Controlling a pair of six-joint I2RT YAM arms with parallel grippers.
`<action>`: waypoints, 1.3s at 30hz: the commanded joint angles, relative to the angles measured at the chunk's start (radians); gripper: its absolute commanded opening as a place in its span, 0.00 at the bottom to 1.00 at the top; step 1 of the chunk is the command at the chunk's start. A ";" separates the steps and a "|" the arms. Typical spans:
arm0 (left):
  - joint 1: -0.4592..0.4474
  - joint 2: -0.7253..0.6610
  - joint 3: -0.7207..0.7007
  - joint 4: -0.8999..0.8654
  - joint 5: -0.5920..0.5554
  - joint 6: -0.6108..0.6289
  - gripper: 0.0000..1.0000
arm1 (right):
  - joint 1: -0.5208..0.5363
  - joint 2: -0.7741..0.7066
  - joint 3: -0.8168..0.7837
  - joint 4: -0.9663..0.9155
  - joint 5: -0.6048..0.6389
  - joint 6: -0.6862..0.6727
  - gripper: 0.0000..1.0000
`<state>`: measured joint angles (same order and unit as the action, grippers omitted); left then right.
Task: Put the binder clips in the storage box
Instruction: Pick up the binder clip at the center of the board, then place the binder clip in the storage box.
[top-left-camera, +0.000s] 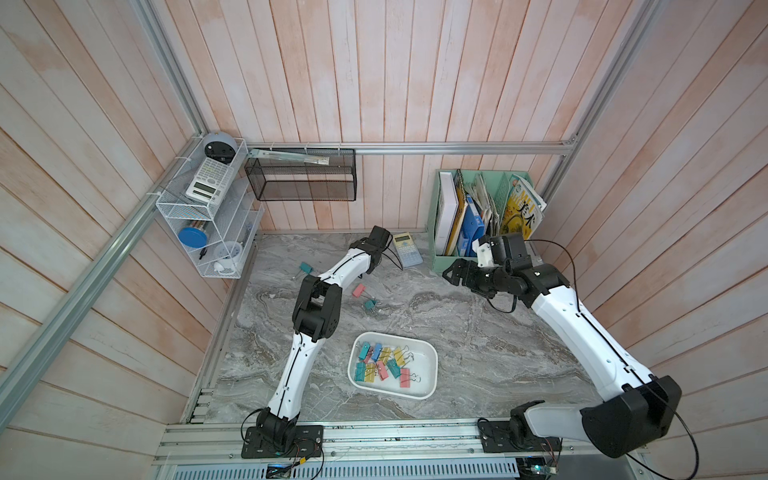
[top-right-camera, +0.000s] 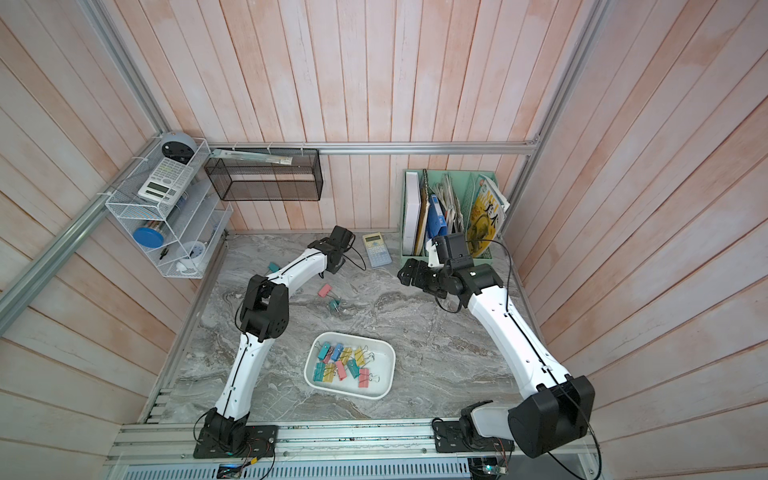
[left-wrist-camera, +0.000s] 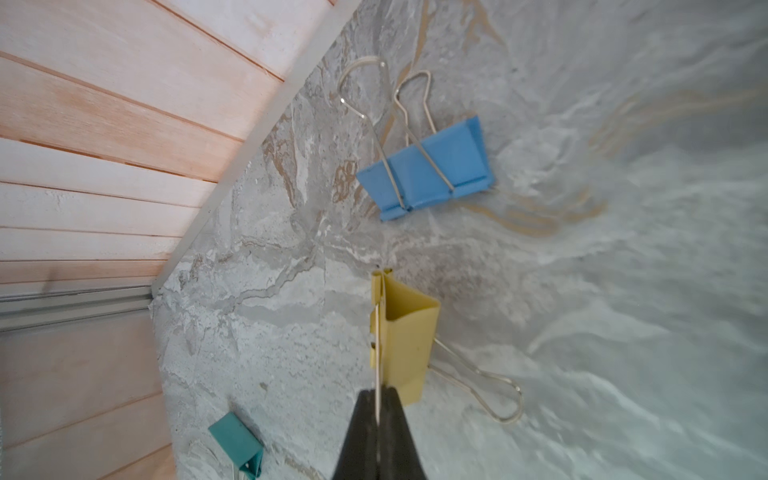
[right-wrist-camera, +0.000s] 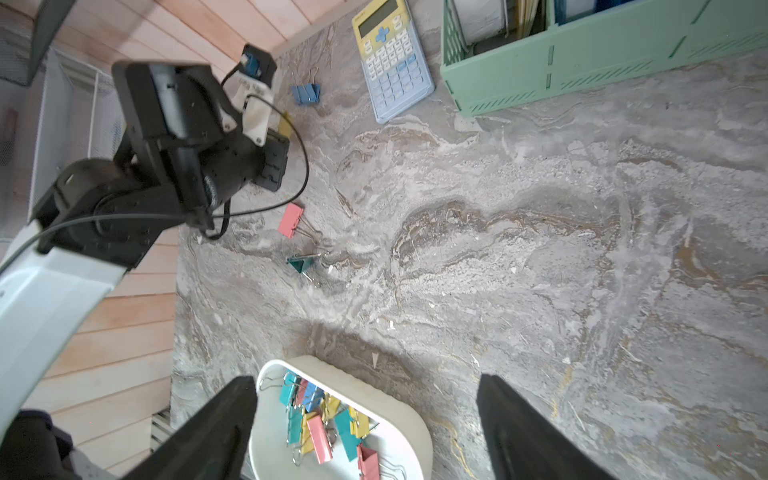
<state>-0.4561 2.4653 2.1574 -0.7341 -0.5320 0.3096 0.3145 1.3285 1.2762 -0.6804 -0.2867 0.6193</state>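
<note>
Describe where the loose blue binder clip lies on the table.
The blue binder clip lies on the table near its back edge, a little left of the middle, between the calculator and the left gripper, which grips the yellow clip next to it in the left wrist view.

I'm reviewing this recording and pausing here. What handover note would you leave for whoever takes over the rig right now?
Left gripper: shut on the wire handle of a yellow binder clip, near the back wall.
Right gripper: open, empty, above the table.
Done: the shallow white plastic storage box holds most of the pastel clips.
Loose on the grey marbled table: blue binder clip, pink binder clip, teal binder clip beside it, second teal clip.
Left to do: box the yellow one, then those four.
</note>
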 joint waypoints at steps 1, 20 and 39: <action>-0.014 -0.141 0.014 -0.162 0.110 -0.092 0.00 | -0.050 -0.022 -0.074 0.147 -0.021 0.120 0.92; -0.388 -0.625 -0.202 -0.565 0.583 -0.666 0.00 | -0.138 -0.132 -0.283 0.228 0.310 0.298 0.98; -0.515 -0.510 -0.545 -0.233 0.761 -0.692 0.00 | -0.184 -0.233 -0.318 0.139 0.347 0.150 0.98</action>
<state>-0.9691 1.9163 1.6192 -1.0039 0.2237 -0.4038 0.1349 1.1248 0.9188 -0.4953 0.0231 0.8314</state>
